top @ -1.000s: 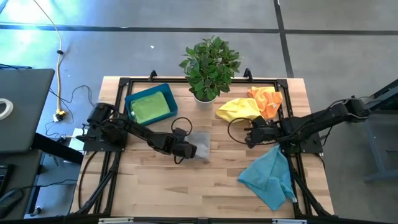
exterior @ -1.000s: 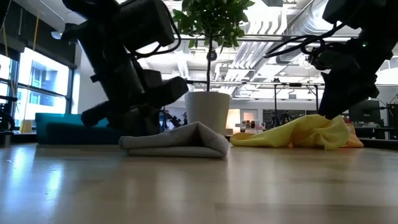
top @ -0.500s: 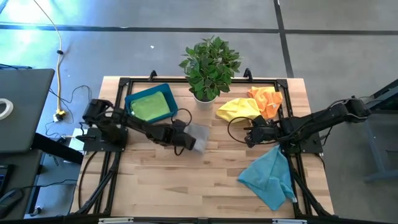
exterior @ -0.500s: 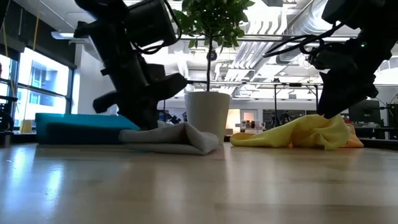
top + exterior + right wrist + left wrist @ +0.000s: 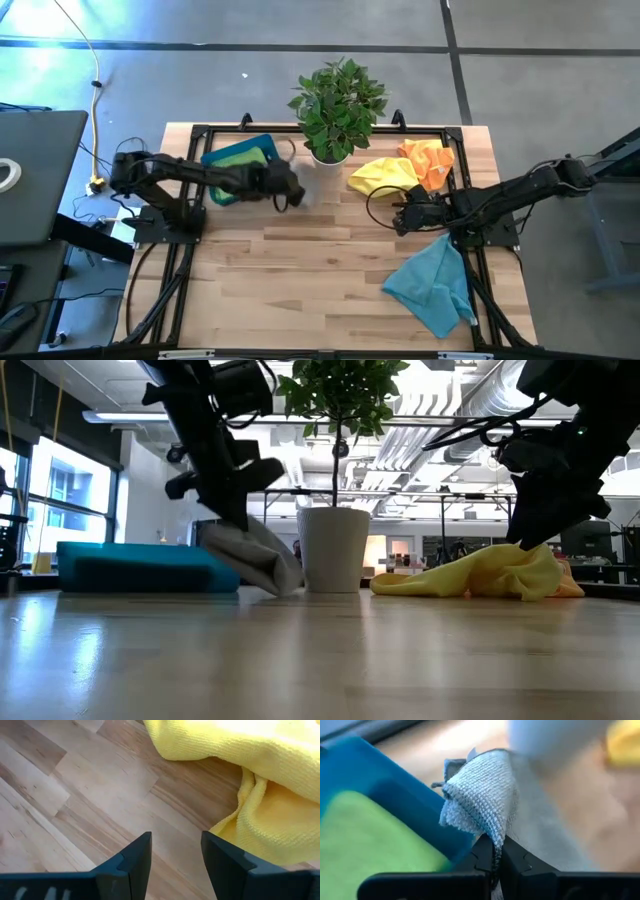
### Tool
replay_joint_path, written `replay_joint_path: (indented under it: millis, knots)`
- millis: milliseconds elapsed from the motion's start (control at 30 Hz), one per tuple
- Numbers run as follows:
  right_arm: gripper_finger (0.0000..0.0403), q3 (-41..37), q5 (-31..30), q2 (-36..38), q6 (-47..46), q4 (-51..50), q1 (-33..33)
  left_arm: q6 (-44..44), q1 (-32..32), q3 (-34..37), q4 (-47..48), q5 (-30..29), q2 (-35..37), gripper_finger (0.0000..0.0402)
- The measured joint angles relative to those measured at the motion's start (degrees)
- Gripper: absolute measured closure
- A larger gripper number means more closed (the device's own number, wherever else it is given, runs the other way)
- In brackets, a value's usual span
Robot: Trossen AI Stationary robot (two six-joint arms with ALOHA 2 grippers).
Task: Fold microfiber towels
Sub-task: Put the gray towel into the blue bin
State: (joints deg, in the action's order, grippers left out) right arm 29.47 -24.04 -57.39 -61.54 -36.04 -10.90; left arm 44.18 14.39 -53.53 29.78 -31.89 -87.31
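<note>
My left gripper is shut on a folded grey towel, beside the blue tray that holds a lime green towel. The tray and the green towel also show in the left wrist view. My right gripper is open and empty, low over the table just on the near side of a crumpled yellow towel. An orange towel lies behind the yellow one. A teal-blue towel lies spread at the near right. My left gripper pinches the folded grey towel between its two fingers at a bunched folded edge, several layers thick. The towel stands up past the fingertips in the wrist view. In the low view it hangs slanting below the gripper, its lower end near table height; whether it touches the table, I cannot tell.
A potted plant in a white pot stands at the far middle, close to the right of the grey towel. Black frame bars run along the table's edges. Bare wood lies in the table's middle and near left.
My left gripper has gone toward the table's far left, up and toward the blue tray, and is now shut on the grey towel. The towel, which lay flat on the table, has been dragged along and lifted, and now hangs tilted beside the tray.
</note>
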Motion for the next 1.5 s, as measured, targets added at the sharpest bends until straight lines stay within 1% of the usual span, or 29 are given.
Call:
replay_joint_path:
  millis: [200, 300, 433, 600, 767, 867, 933, 1167, 1300, 1433, 1500]
  knots:
    - [0.0238, 0.00, -0.34, 0.00, -1.46, 0.71, 0.00, 0.40, 6.87, -0.07, 0.07, -4.77, 3.61, 0.0400]
    - [0.0238, 0.00, -0.34, 0.00, -2.21, 0.73, 0.00, -1.32, 9.86, -0.07, 1.40, -4.97, 4.84, 0.0400]
    - [0.0238, 0.00, -0.34, 0.00, -2.75, 0.76, 0.00, -1.95, 12.72, -0.07, 6.91, -6.27, 5.78, 0.0400]
    - [0.0238, 0.00, -0.33, 0.00, -2.69, 0.78, 0.00, -4.77, 15.01, -0.07, 15.13, -7.55, 5.88, 0.0400]
    - [0.0238, 0.00, -1.27, 0.00, -2.71, 0.77, 0.00, -5.81, 15.80, 0.04, 22.30, -8.61, 5.88, 0.0400]
    - [0.0238, 0.02, -1.52, 0.00, -2.67, 0.75, 0.00, -6.74, 16.05, 1.39, 25.49, -10.91, 5.88, 0.0400]
    - [0.0238, 0.02, -1.55, 0.00, -2.71, 0.77, 0.00, -5.65, 16.30, 2.71, 26.42, -11.58, 5.88, 0.0400]
    - [0.0238, 0.02, -1.59, 0.00, -2.71, 0.77, 0.00, 0.78, 16.82, 8.75, 26.60, -7.96, 5.84, 0.0399]
    - [0.0238, 0.02, -1.59, 0.00, -2.73, 0.78, 0.00, 4.65, 16.66, 10.38, 28.04, -7.35, 5.82, 0.0382]
    - [0.0238, 0.02, -1.59, 0.00, -2.73, 0.78, -0.01, 6.46, 16.62, 10.44, 28.91, -7.11, 5.82, 0.0361]
    - [0.0238, 0.02, -1.59, 0.00, -2.73, 0.78, 0.00, 6.48, 16.62, 10.44, 28.92, -5.67, 5.82, 0.0351]
